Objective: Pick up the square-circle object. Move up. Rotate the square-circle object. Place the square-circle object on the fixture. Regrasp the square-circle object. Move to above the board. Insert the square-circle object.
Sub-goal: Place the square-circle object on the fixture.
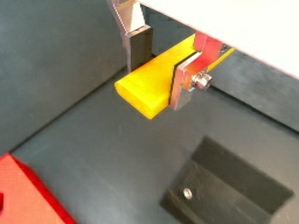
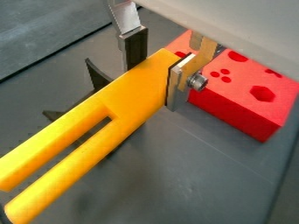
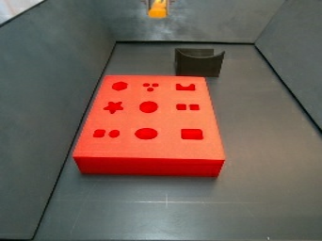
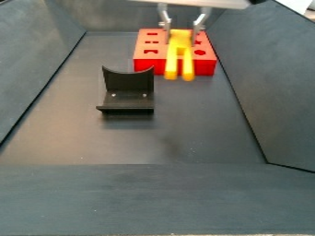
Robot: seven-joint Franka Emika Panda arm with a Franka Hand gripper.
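Claw (image 2: 163, 68) is clamped on the yellow peg (image 2: 87, 144), plates pressed against both sides of its wide end; in a side view it hangs high in the air at the top centre of frame (image 4: 180, 20). Peg is lifted off the floor, two prongs pointing away from the fingers (image 1: 184, 83). Fixture (image 4: 125, 90) sits empty, left of centre in that side view, well apart from the peg. Board (image 3: 151, 122) untouched, holes open. Pick-up and lift look done; rotation is probably under way or finished, hard to tell from these angles. Left: place on fixture, regrasp, move over board, insert.
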